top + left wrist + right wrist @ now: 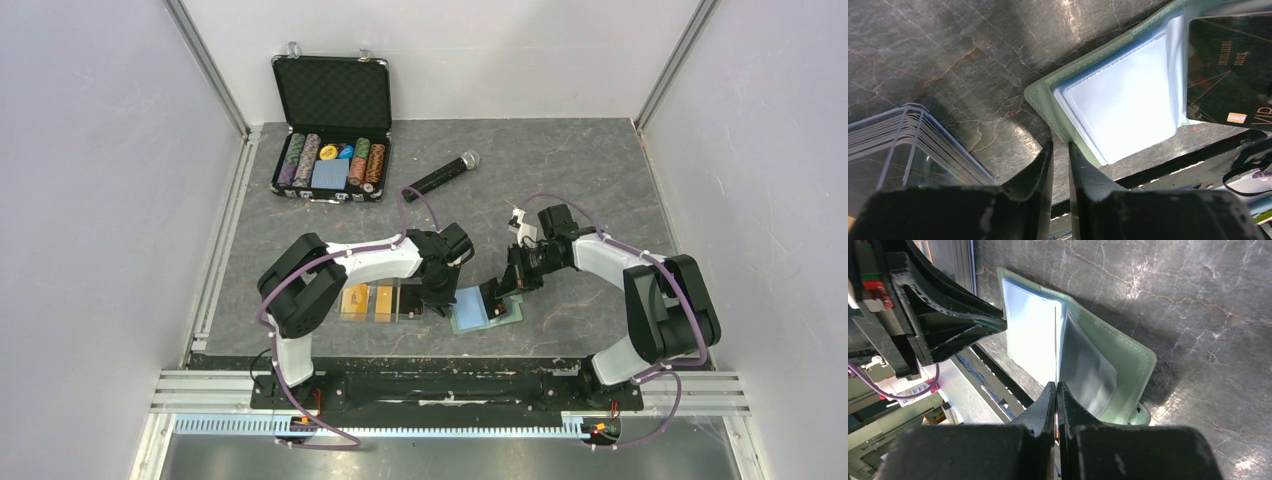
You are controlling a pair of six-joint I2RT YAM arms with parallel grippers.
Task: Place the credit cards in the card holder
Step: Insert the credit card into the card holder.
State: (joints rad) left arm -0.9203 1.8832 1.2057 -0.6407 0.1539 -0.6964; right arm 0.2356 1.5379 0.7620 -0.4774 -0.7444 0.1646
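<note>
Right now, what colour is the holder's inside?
Light blue, with a sage-green border; the holder shows best in the left wrist view.

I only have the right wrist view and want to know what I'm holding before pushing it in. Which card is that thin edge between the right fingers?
Observer: A black card with gold lines. The left wrist view shows its face, over the open card holder.
Operator: Are more cards waiting?
Observer: Yes. The top view shows orange cards in a clear tray left of the holder.
Operator: Anything else on the table?
Observer: A microphone and an open case of poker chips on the far side.
</note>
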